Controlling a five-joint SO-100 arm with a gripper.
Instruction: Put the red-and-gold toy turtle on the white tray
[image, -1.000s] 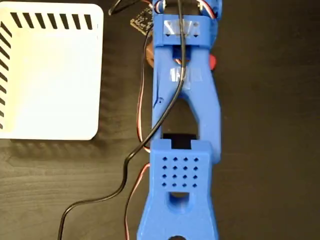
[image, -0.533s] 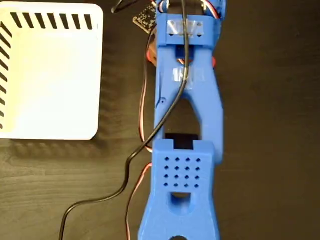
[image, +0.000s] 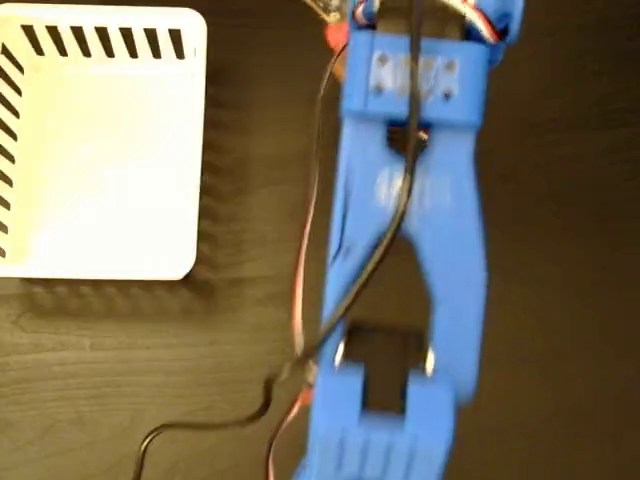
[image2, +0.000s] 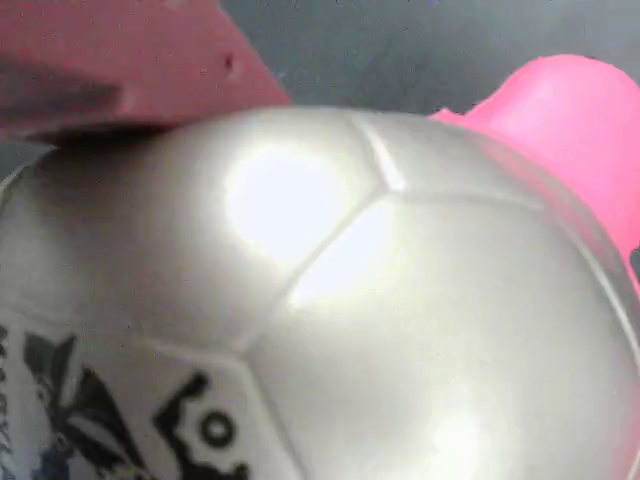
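Wrist view is basically all turtle: the red-and-gold toy turtle (image2: 330, 300) fills the picture, its shiny domed shell right up against the lens with a bright glare patch on top and shallow seams running across it. A bit of the black printed mark shows at the lower left of the shell. A red part of the toy sticks out at the upper right and another red shape sits across the upper left, blurry, so I can't say if that one's a leg or the head. Dark surface (image2: 380, 50) peeks through between them at the top.

Fixed view from overhead shows the blue arm (image: 410, 250) running up the middle-right of the picture, smeared with motion blur, with a black cable and red wires trailing down its left side. The white tray (image: 100, 180) sits at the upper left on the dark surface, well apart from the arm, black diagonal slots along its top and left edges. Only a tiny red sliver (image: 336, 34) shows by the arm's top end, probably the turtle, so it's up there under the arm and not on the tray.

The claw itself doesn't show in either picture, so I can't tell how far open it is or whether it has hold of the turtle.
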